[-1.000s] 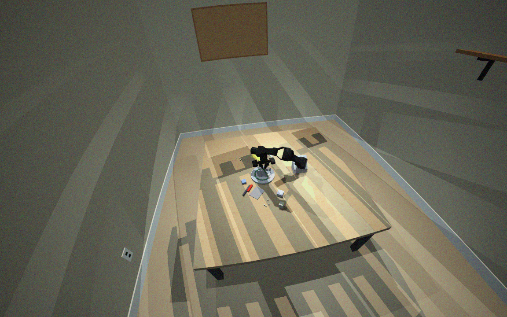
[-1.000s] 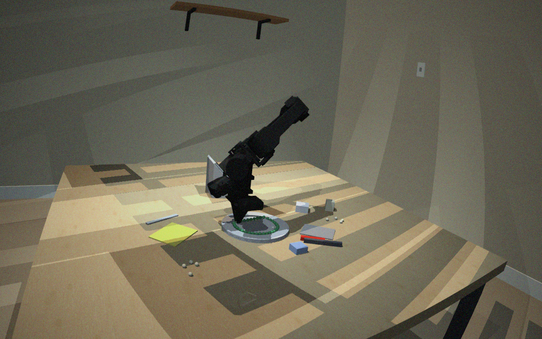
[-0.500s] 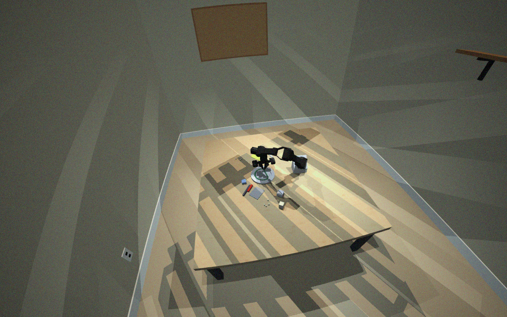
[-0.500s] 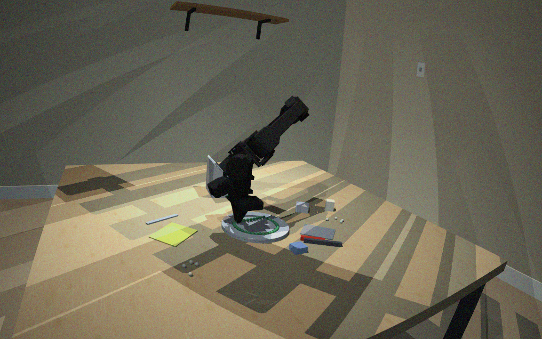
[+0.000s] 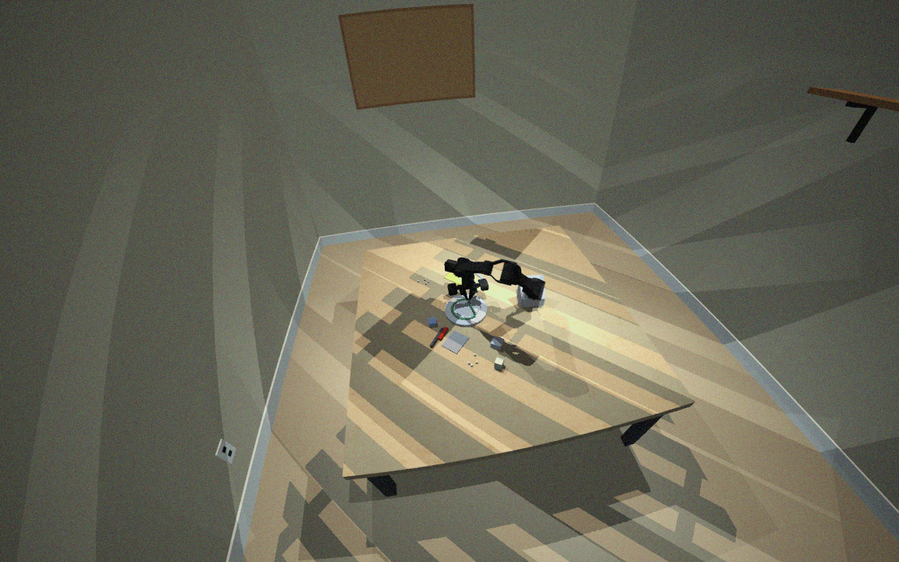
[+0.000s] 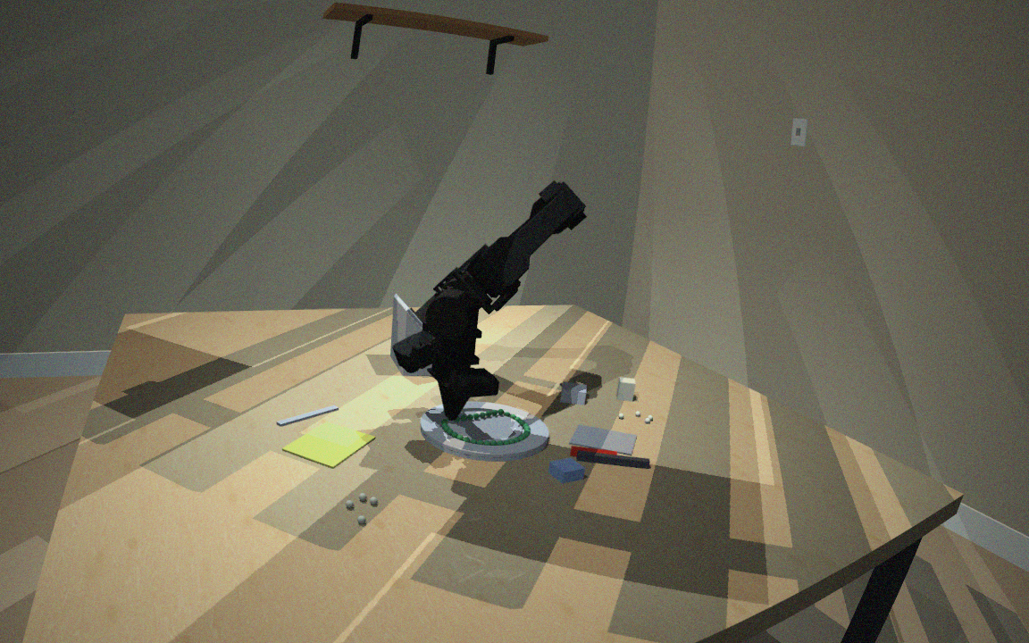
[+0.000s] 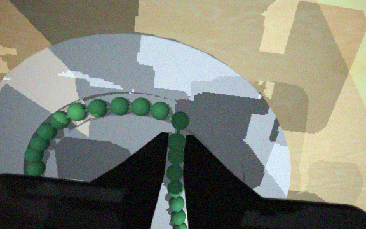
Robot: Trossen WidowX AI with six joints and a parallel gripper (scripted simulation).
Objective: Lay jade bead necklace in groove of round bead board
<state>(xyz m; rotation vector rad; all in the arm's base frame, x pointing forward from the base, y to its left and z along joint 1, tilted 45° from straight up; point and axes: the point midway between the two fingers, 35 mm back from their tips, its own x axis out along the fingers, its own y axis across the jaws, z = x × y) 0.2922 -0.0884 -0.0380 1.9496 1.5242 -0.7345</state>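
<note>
The jade bead necklace [image 5: 464, 319] [image 6: 494, 442] [image 7: 119, 106] is a ring of green beads on the round grey-white bead board [image 5: 467, 324] [image 6: 486, 455] [image 7: 113, 57]. In the wrist view, its upper and left arc lies along the groove. From a corner bead just beyond my fingertips, the strand runs straight down between the fingers, off the right part of the groove. My gripper [image 5: 468, 300] [image 6: 453, 417] [image 7: 176, 141] is shut on this strand, low over the board. The fingers hide part of the necklace and groove in the wrist view.
A blue block [image 5: 432, 321] [image 6: 567, 470], a red and black tool [image 5: 442, 333] [image 6: 614, 459] and a grey square [image 5: 456, 341] [image 6: 603, 438] lie near the board. A yellow-green sheet [image 6: 330, 445], a thin stick [image 6: 307, 415], two pale blocks and several loose beads lie around.
</note>
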